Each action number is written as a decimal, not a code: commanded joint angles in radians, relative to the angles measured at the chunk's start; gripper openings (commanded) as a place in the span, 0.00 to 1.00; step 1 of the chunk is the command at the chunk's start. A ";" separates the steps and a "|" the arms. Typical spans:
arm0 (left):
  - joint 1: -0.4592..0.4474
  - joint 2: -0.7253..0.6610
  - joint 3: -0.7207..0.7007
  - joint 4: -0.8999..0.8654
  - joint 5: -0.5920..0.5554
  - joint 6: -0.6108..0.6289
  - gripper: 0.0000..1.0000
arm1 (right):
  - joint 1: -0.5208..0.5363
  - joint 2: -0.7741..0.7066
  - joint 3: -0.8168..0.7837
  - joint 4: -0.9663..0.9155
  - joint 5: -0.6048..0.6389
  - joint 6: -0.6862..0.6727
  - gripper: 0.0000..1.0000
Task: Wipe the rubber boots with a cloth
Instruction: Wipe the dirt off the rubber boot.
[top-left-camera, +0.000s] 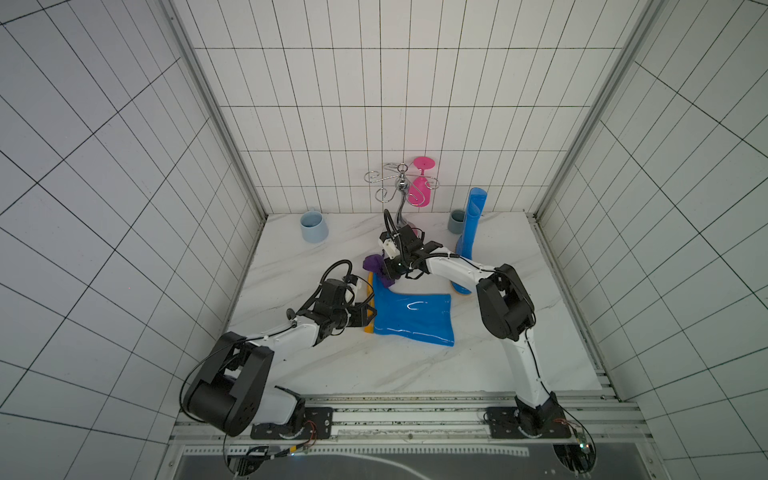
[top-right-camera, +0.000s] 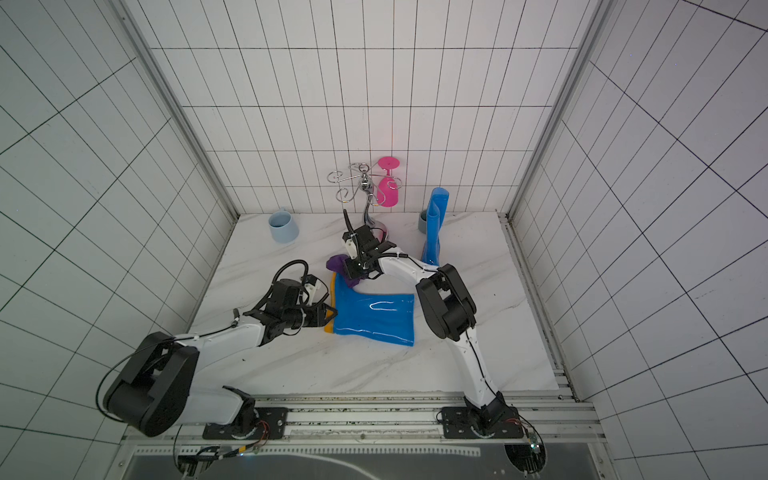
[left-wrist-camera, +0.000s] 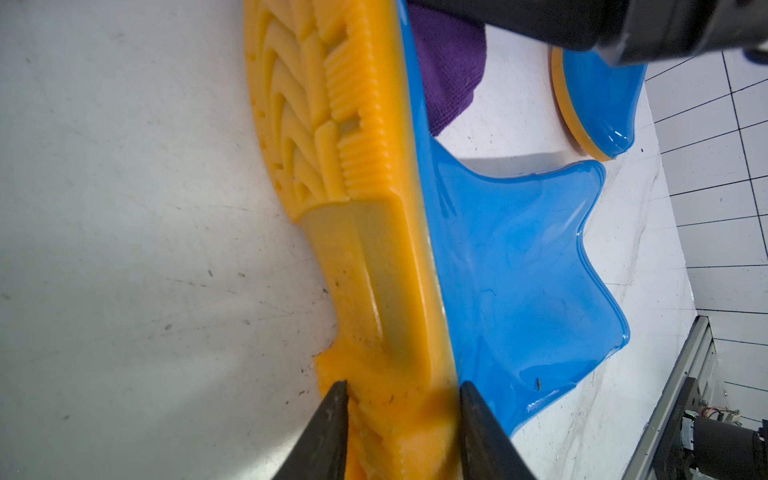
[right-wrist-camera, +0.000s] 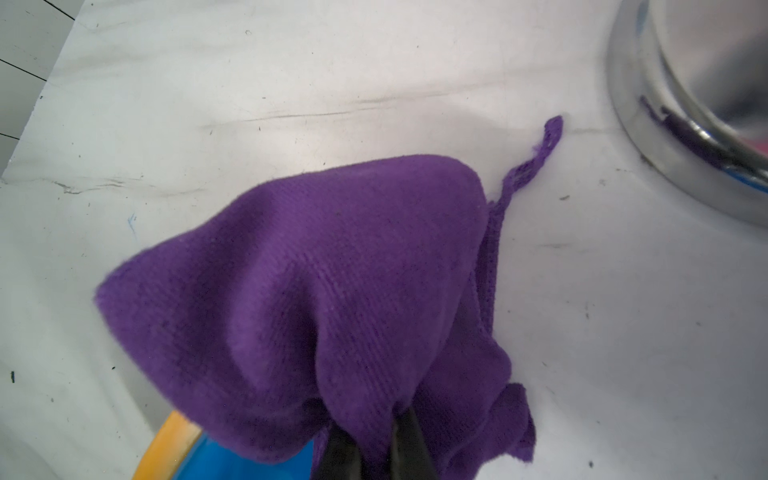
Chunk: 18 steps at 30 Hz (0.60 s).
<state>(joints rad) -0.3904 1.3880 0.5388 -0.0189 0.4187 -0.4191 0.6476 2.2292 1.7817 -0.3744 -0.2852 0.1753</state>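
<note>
One glossy blue rubber boot (top-left-camera: 411, 318) (top-right-camera: 374, 318) lies on its side mid-table, its orange-yellow sole (left-wrist-camera: 374, 249) facing left. My left gripper (top-left-camera: 371, 316) (left-wrist-camera: 401, 399) is shut on the heel end of that sole, one finger on each side. The other blue boot (top-left-camera: 471, 226) (top-right-camera: 434, 226) stands upright at the back right; its toe (left-wrist-camera: 598, 104) shows in the left wrist view. The dark-purple cloth (top-left-camera: 376, 268) (top-right-camera: 343, 268) (right-wrist-camera: 332, 291) drapes over the lying boot's toe, pinched in my shut right gripper (top-left-camera: 386, 272) (right-wrist-camera: 372, 432).
A chrome hook stand (top-left-camera: 400, 195) with a pink glass (top-left-camera: 417, 193) hanging on it stands at the back, its round base (right-wrist-camera: 685, 124) close to the cloth. A light-blue cup (top-left-camera: 313, 226) sits back left. A grey cup (top-left-camera: 457, 221) is behind the upright boot.
</note>
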 joint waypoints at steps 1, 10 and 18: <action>-0.002 0.033 -0.008 -0.067 -0.024 0.021 0.41 | -0.004 -0.042 0.144 -0.014 -0.002 -0.005 0.00; -0.002 0.033 -0.009 -0.067 -0.026 0.019 0.41 | 0.024 -0.059 0.108 -0.033 -0.007 -0.010 0.00; -0.002 0.037 -0.006 -0.070 -0.029 0.019 0.41 | 0.094 -0.103 -0.036 -0.034 -0.012 -0.010 0.00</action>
<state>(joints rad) -0.3897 1.3891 0.5396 -0.0204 0.4183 -0.4191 0.7010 2.1853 1.8053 -0.4030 -0.2779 0.1753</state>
